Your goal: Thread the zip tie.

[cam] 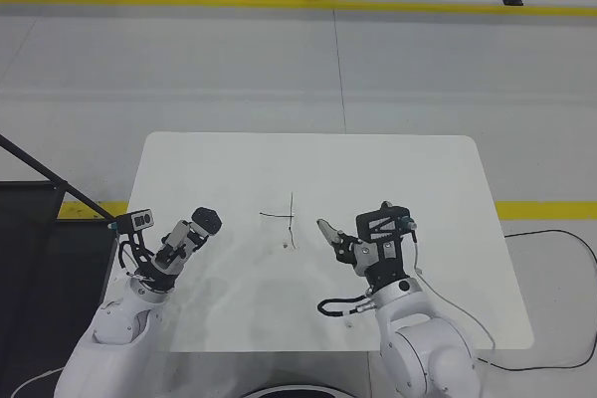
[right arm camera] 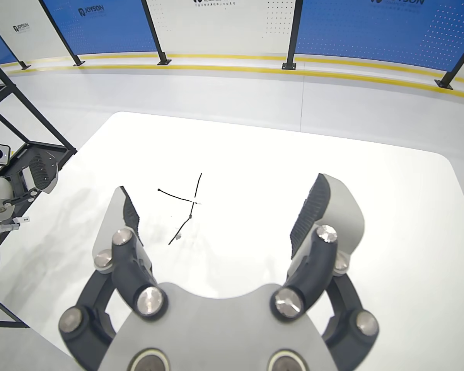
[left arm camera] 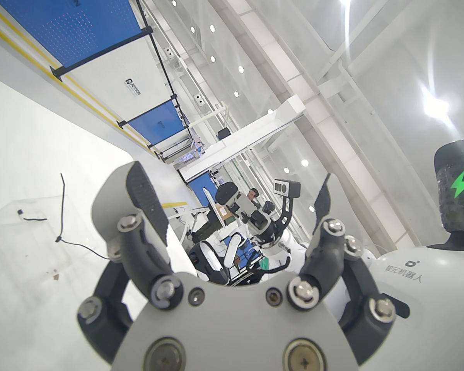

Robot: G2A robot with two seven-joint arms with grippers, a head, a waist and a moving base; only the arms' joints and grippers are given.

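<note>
Zip tie lay at frame centre, long axis up-down, just left of the right gripper, whose jaws stood wide, empty. Left gripper likewise agape, farther off.

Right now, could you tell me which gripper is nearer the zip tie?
Right. The right gripper is close beside the zip tie; the left gripper is farther off on its opposite side.

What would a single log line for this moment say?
left gripper: open, empty | right gripper: open, empty | zip ties: crossed on table, untouched | threading: not begun
</note>
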